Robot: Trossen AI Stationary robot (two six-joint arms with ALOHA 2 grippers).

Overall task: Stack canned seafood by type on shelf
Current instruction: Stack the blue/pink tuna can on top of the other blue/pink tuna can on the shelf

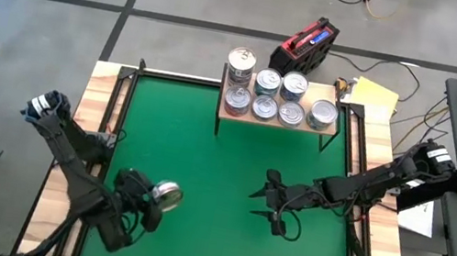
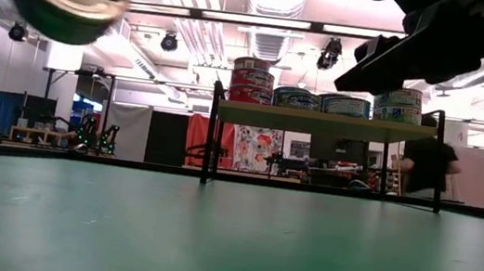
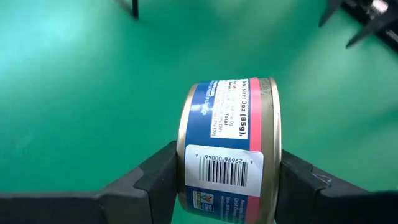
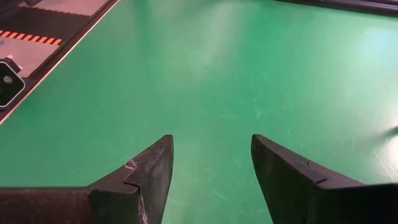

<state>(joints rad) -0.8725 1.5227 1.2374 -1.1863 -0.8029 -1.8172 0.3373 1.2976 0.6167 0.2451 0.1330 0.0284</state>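
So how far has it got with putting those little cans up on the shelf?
Mostly done, it seems: the shelf already carries a cluster of cans, with cans stacked at both ends in the low view. In hand: the left gripper holds one more can in the air above the green mat. The right gripper is open and empty. No loose cans show on the mat.

We see cans (image 1: 267, 95) on the shelf (image 1: 278, 121) at the mat's (image 1: 203, 170) far edge, one can (image 1: 166, 194) held above its near left part.
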